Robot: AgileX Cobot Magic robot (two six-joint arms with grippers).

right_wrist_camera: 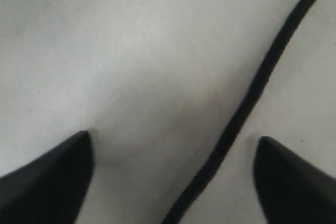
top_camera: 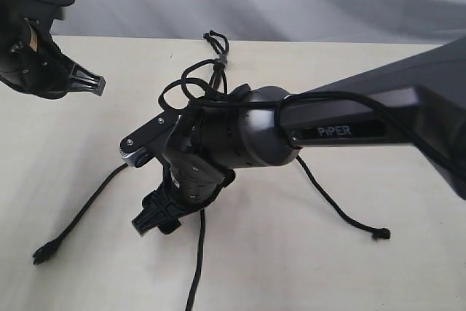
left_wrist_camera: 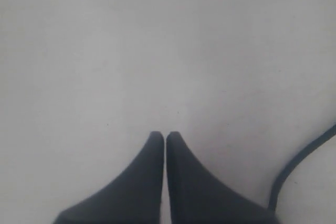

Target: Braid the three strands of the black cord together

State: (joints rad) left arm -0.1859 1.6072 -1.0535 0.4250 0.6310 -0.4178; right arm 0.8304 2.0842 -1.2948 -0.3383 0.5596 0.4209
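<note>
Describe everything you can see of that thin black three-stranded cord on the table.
The thin black twisted cord lies loose on the pale table. Toward the exterior view's top, small loops and a grey band join its three strands. One runs left, one right, each ending in a frayed knot; the middle one leaves the picture. The dark arm hides the central stretch. One strand passes unheld between the open jaws of the right gripper.

My left gripper [left_wrist_camera: 165, 136] has its jaws pressed together, while my right gripper [right_wrist_camera: 173, 139] points downward, jaws wide apart.
</note>
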